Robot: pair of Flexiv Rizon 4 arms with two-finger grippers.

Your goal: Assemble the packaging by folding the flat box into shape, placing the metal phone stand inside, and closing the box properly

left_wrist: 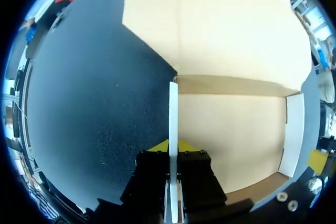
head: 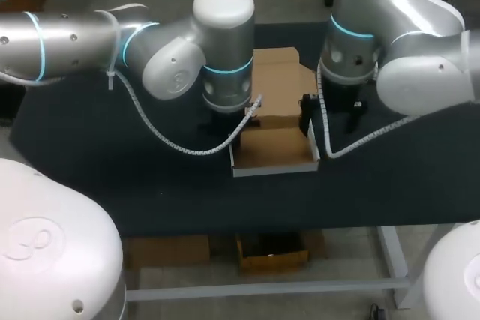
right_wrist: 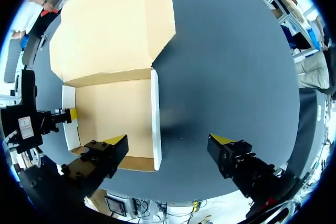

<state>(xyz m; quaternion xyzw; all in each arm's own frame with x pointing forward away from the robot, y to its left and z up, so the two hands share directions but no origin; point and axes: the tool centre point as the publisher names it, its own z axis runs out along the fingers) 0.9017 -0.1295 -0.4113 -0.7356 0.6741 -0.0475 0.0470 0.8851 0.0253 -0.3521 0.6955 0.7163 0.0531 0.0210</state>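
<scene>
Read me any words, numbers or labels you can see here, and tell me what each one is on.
Cardboard box: no print shows on it.
White label on the body of the left gripper, seen from the right wrist: too small and blurred to read.
No other text is legible.

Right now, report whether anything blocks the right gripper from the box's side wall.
Nothing visible does. The right gripper hangs open, one finger to each side of the upright side wall of the box, with only bare table beside it. The left gripper holds the opposite wall.
</scene>
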